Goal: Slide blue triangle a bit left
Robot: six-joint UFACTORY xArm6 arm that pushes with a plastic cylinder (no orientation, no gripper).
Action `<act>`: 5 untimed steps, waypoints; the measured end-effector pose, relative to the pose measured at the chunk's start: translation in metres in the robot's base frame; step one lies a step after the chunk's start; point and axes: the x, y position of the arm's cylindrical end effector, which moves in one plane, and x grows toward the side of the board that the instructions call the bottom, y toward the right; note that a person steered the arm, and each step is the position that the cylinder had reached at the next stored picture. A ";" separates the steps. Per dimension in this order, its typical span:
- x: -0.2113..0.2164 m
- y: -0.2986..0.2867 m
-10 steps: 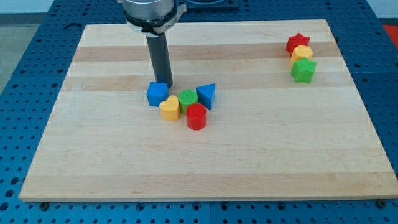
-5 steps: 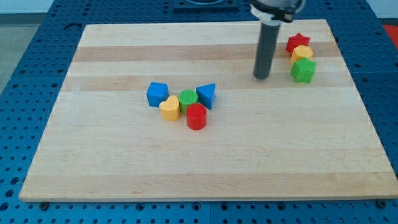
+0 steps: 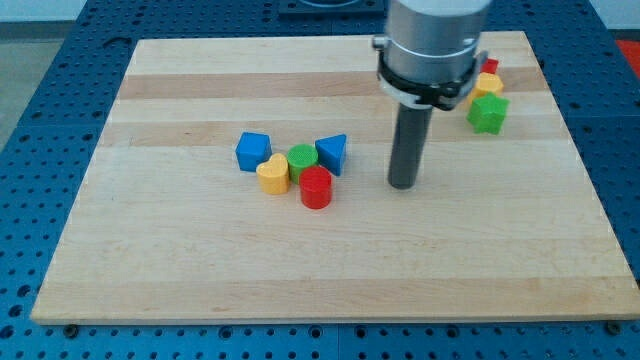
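The blue triangle (image 3: pixel 333 153) lies near the board's middle, at the right end of a small cluster. It touches a green round block (image 3: pixel 302 160). My tip (image 3: pixel 402 185) rests on the board to the right of the triangle and slightly lower in the view, with a clear gap between them. A red cylinder (image 3: pixel 316 187), a yellow heart (image 3: pixel 272 174) and a blue cube (image 3: pixel 253 151) make up the remainder of the cluster.
At the view's top right, a green star (image 3: pixel 488 113) sits below a yellow block (image 3: pixel 487 84) and a red star (image 3: pixel 489 66), both partly hidden by the arm. The wooden board (image 3: pixel 150 250) lies on a blue perforated table.
My tip went from beside the blue cube to the top right near the green star, then down and left to the triangle's right. No block has moved.
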 end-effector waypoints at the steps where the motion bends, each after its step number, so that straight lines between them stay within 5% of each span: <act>1: -0.016 -0.021; 5: -0.078 -0.071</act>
